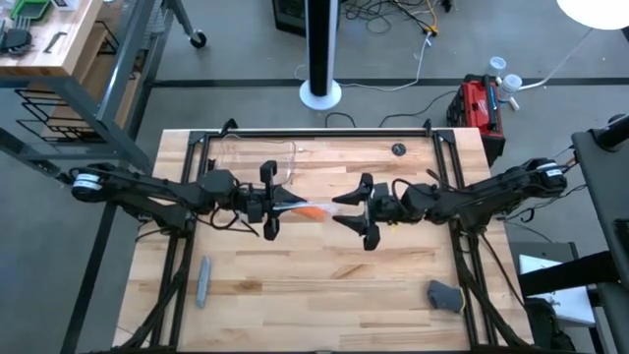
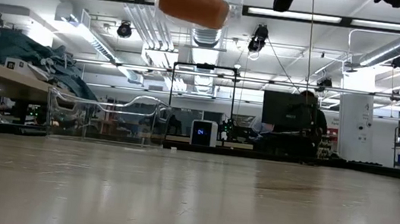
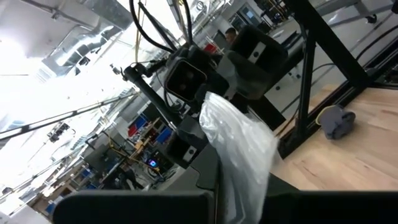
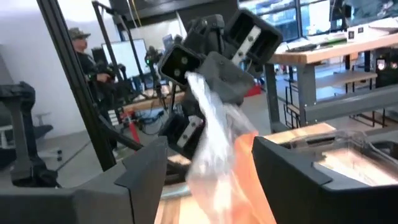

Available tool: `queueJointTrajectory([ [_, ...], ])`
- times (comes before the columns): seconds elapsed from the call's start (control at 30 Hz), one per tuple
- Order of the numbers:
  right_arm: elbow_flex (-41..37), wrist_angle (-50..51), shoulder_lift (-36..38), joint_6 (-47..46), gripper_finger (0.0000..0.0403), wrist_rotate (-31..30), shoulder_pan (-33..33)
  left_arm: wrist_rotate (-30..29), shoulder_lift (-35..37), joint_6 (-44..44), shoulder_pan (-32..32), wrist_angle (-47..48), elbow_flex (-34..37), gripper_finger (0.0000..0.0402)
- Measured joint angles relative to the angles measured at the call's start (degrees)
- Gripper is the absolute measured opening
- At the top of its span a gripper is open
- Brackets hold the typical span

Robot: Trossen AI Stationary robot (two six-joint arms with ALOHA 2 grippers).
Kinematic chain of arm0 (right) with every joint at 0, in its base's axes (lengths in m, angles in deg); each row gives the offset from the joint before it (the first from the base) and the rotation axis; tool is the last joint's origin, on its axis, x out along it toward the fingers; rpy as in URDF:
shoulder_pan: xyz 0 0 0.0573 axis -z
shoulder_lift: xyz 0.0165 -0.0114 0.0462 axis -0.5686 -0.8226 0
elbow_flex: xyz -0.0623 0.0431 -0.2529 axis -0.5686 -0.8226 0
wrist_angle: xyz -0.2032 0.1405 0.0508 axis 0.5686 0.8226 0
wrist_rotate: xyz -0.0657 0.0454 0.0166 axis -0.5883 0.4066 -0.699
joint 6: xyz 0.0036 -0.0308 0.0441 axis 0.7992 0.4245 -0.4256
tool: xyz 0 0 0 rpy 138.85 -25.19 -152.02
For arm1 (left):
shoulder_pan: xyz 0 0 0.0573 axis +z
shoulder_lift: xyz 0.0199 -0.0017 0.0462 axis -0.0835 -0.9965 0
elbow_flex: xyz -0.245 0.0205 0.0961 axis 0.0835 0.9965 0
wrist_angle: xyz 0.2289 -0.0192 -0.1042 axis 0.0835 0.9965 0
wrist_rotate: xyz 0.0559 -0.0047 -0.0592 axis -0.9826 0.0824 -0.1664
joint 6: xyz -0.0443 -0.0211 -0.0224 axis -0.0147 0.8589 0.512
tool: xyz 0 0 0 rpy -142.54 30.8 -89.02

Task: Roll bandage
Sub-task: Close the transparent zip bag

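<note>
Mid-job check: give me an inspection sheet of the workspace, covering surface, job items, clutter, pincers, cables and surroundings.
Surface: wooden table, dark frame around it.
Job's things: orange bandage inside clear plastic wrap, held in the air between both arms.
Clutter: grey bar, grey crumpled item, clear container, small dark round object.
Pincers: left pincer shut on the package's end; right pincer open around the wrap's other end.
Cables: loose on the floor beyond the table.
Surroundings: red toolbox, white fan base, person at a desk.

Two dark matte arms, black cables looped along links; left claw (image 1: pixel 276 203), right claw (image 1: pixel 346 208) angular black fingers.
</note>
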State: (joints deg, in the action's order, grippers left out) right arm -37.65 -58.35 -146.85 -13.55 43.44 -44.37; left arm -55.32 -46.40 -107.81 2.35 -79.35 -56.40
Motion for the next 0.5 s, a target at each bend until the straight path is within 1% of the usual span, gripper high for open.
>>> queueJointTrajectory([
  [0.13,0.00,-3.35,-1.45,1.10,0.0211,-0.86,0.00,0.04,-0.38,-0.07,-0.02,-0.35,0.00,0.0000],
  [0.23,0.00,-4.09,-1.65,1.16,0.0182,-0.90,0.20,0.05,-0.47,-0.24,-0.15,-0.45,0.00,0.0000],
  [0.33,-0.02,-3.47,-1.73,1.90,0.0132,-0.95,0.39,0.09,-0.47,-0.22,-0.26,-0.89,0.00,0.0000],
  [0.47,0.00,-4.24,-2.34,6.77,0.0029,-2.15,0.37,0.09,-0.47,0.16,-0.26,-0.81,0.00,0.0000],
  [0.5,-0.01,-4.10,-2.47,8.65,0.0015,-2.70,0.36,0.09,-0.47,0.55,-0.26,-0.76,0.00,0.0000],
])
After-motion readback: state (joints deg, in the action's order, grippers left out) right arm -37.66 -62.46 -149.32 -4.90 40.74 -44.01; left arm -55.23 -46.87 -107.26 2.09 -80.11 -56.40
